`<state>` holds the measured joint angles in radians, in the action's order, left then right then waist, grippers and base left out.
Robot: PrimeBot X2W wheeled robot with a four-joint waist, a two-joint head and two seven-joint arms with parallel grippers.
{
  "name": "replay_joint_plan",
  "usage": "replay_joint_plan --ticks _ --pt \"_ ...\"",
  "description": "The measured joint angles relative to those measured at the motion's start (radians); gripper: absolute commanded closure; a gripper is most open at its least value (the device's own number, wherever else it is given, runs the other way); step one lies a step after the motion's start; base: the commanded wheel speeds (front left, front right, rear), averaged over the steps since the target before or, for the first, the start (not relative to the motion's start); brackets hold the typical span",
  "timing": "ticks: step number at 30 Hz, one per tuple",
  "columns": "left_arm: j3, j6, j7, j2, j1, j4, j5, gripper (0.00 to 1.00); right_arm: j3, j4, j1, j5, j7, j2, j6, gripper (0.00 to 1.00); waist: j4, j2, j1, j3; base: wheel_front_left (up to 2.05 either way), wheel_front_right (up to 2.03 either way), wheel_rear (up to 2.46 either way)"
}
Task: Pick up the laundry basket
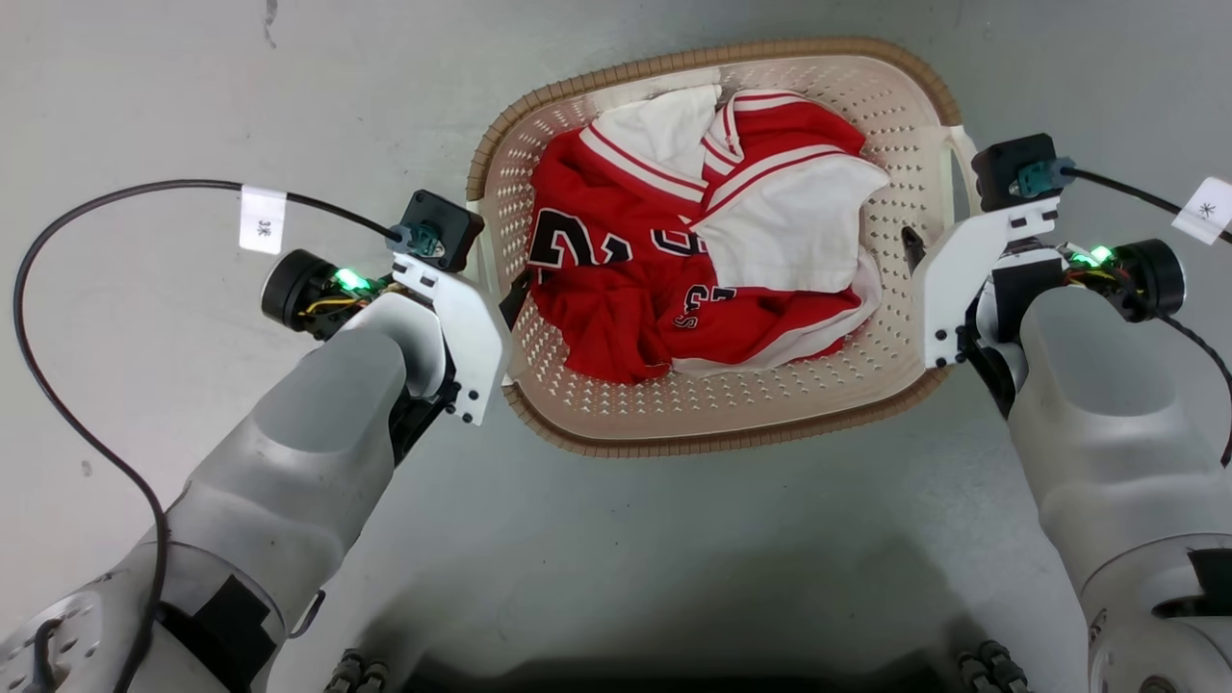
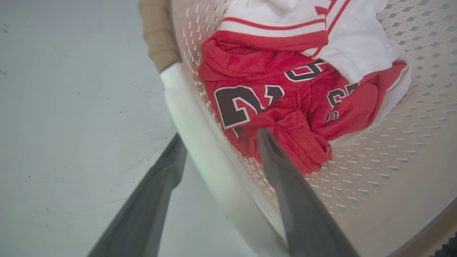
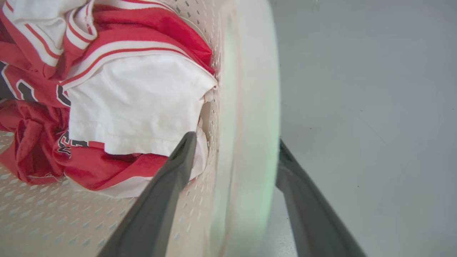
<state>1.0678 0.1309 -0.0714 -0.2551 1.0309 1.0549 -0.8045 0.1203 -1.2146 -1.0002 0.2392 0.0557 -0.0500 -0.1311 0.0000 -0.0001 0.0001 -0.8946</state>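
The laundry basket (image 1: 731,423), cream with perforated walls and a brown woven-look rim, stands on the grey floor with a red and white jersey (image 1: 674,260) in it. My left gripper (image 2: 221,137) straddles the white left handle (image 2: 200,142): one finger is outside and one inside the wall, and neither presses on the handle yet. My right gripper (image 3: 235,139) straddles the white right handle (image 3: 250,107) the same way, inner finger beside the white cloth. In the head view, the left gripper (image 1: 510,298) and right gripper (image 1: 914,250) sit at the basket's two sides.
Bare grey floor (image 1: 192,96) surrounds the basket on all sides. Black cables (image 1: 58,385) loop from both wrists over the floor. My own dark base shows at the picture's bottom edge (image 1: 674,674).
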Motion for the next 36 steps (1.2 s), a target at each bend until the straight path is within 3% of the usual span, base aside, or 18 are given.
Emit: replay_joint_plan --ticks 3,4,5,14,22,28,36 --pt "0.019 0.0 -0.002 0.005 0.008 0.003 -0.015 0.0 0.006 0.003 -0.006 0.009 0.017 0.0 0.0 0.0 0.006 0.0 -0.0001 -0.008 0.0 0.0 0.0" --pt "0.026 0.0 0.002 0.007 0.01 0.002 -0.024 0.27 0.004 0.003 -0.006 0.009 0.019 0.0 0.0 0.0 0.008 0.0 0.0 -0.01 0.0 0.0 0.0" --pt "0.032 0.0 0.008 0.01 0.011 0.0 -0.036 1.0 0.005 0.001 -0.007 0.007 0.024 0.0 0.0 1.0 0.01 0.0 0.0 -0.012 0.0 0.0 0.0" --pt "0.091 -0.005 0.003 0.003 0.022 -0.009 -0.098 1.0 -0.029 -0.026 -0.008 -0.021 0.051 0.006 0.0 1.0 0.013 0.0 0.0 -0.011 0.0 0.0 0.0" --pt "0.154 -0.007 0.02 -0.016 -0.003 -0.035 -0.158 1.0 -0.031 -0.048 0.022 -0.049 0.104 0.008 0.0 1.0 0.007 0.0001 0.0 0.058 0.0 0.0 0.0" --pt "0.188 -0.007 0.109 -0.039 -0.039 -0.076 -0.188 1.0 -0.054 -0.064 0.049 -0.101 0.156 0.012 -0.001 1.0 -0.005 0.0 -0.0001 0.151 0.0 0.0 0.0" --pt "0.206 -0.008 0.234 -0.107 -0.114 -0.194 -0.21 1.0 -0.186 -0.072 0.102 -0.218 0.29 0.013 -0.001 1.0 -0.027 0.0 -0.0001 0.308 0.0 0.0 0.0"
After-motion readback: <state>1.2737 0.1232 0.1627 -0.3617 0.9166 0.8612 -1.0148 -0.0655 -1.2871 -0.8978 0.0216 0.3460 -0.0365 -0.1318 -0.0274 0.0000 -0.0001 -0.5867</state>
